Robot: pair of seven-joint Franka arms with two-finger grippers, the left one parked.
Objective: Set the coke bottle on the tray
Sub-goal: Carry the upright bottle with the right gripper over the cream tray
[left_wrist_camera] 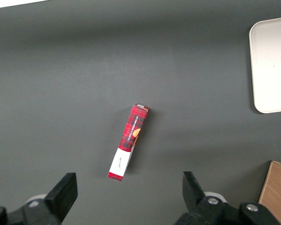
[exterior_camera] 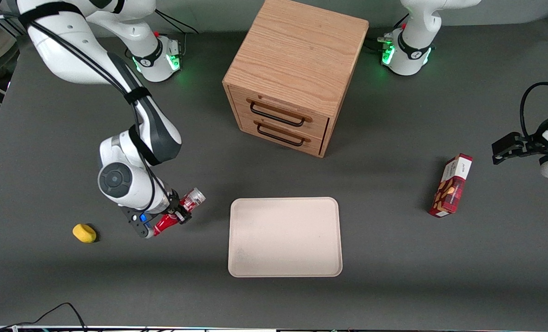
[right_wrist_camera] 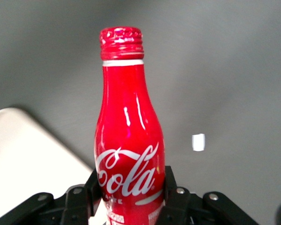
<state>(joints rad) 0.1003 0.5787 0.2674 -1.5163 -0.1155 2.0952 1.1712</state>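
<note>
The gripper (exterior_camera: 174, 216) is clamped on the coke bottle (exterior_camera: 178, 213), with one finger on each side of the lower body near the white script, as the right wrist view shows (right_wrist_camera: 129, 154). From the front the bottle looks tilted, and it seems to be lifted off the table (exterior_camera: 393, 276), though I cannot tell how high. It is beside the tray (exterior_camera: 285, 237), at about nine o'clock from it, not yet over it.

So the step in hand is, I think, the carrying of the bottle to the tray. The next move calls for bringing the bottle sideways over the flat middle of the tray, keeping it lying on its side, lowering it until it rests, and only then opening the gripper.

A small yellow object (exterior_camera: 84, 233) lies on the table, at about nine o'clock from the gripper.
</note>
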